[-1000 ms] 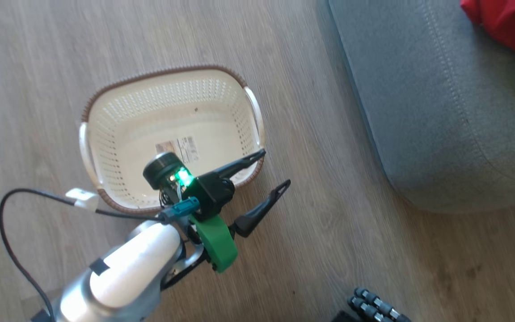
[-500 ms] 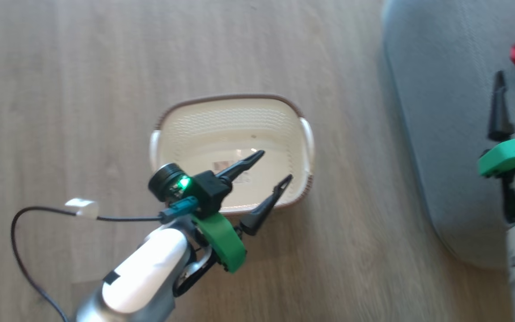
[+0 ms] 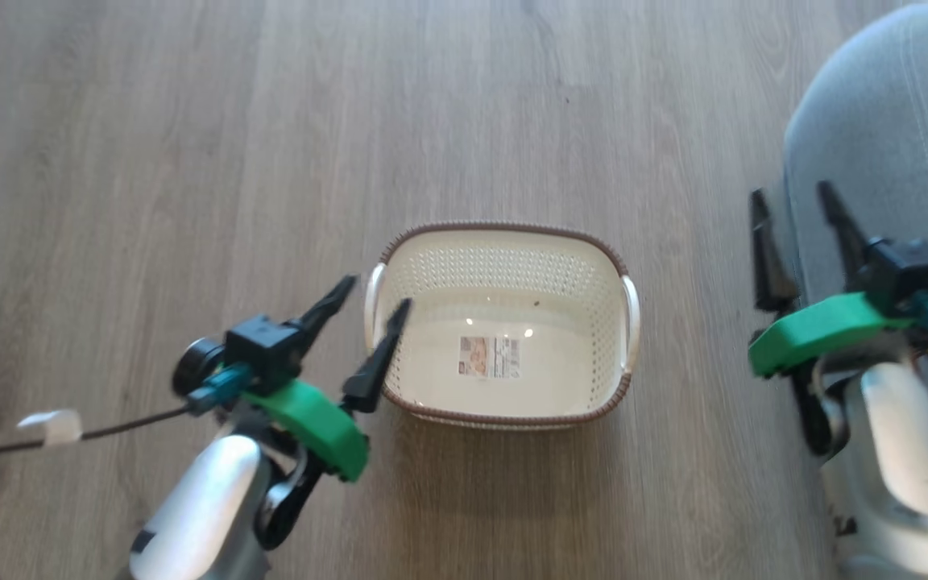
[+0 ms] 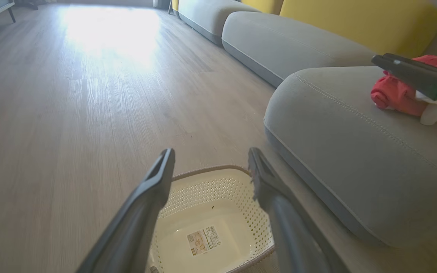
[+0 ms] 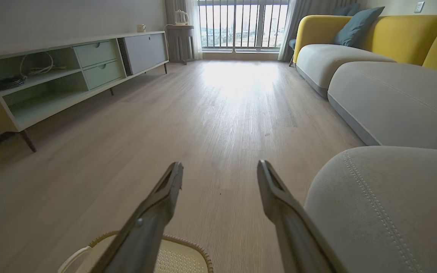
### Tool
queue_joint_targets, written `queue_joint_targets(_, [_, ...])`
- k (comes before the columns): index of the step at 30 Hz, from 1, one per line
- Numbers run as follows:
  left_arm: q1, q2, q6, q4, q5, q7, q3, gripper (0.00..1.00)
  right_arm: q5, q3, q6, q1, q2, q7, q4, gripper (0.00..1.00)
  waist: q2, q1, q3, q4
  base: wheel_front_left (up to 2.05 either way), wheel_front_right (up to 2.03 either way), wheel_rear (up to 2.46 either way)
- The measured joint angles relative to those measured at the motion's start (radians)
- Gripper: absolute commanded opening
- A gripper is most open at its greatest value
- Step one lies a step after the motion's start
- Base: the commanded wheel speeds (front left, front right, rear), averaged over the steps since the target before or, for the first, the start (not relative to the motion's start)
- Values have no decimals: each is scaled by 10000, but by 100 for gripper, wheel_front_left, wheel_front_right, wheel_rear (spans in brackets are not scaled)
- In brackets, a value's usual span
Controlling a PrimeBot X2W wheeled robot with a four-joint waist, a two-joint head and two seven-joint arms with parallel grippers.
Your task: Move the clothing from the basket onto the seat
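Left of the basket hovers the left gripper, jaws released. Right of the basket, the right gripper gapes empty beside the seat bearing the clothing.

basket: cream plastic, perforated walls, smooth w/ slight gloss inside. rim: brown, woven-look texture. label on its bottom: paper, printed. seat: grey cloth, matt, fine weave, stitched seams. clothing: soft red cloth, matt. floor: wood-grain planks, smooth, light sheen.
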Motion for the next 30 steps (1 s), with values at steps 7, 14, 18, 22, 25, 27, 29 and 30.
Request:
queue_joint_targets(7, [578,-347,2,261,491,0,1662,100,443,376,0,444,86,0,-90,100,0,0,-437,124,0,0,0])
queue_joint_targets(14, [1166,-828,4,418,1248,0,3419,100,663,696,0,1062,190,0,-136,100,0,0,-883,44,0,0,0])
queue_joint_targets(18, [1424,-1022,4,431,1574,0,4219,100,777,744,0,1383,236,0,-192,100,0,0,-1112,-11,0,0,0])
queue_joint_targets(22, [1690,-1179,6,424,1837,0,4880,100,851,794,0,1644,320,0,-203,100,0,0,-1290,-48,0,0,0])
queue_joint_targets(25, [1859,-1237,21,387,2092,0,5304,100,851,800,0,1827,330,0,-230,100,0,0,-1368,-70,0,0,0])
queue_joint_targets(27, [1961,-1283,54,368,2219,0,5534,100,869,815,0,1934,337,0,-230,100,0,0,-1421,-87,0,0,0])
queue_joint_targets(29, [2117,-1337,63,339,2336,0,5781,100,972,821,0,2101,366,0,-228,100,0,0,-1498,-113,0,0,0])
queue_joint_targets(30, [2178,-1348,63,324,2353,0,5833,100,991,819,0,2176,372,0,-226,100,0,0,-1527,-122,0,0,0])
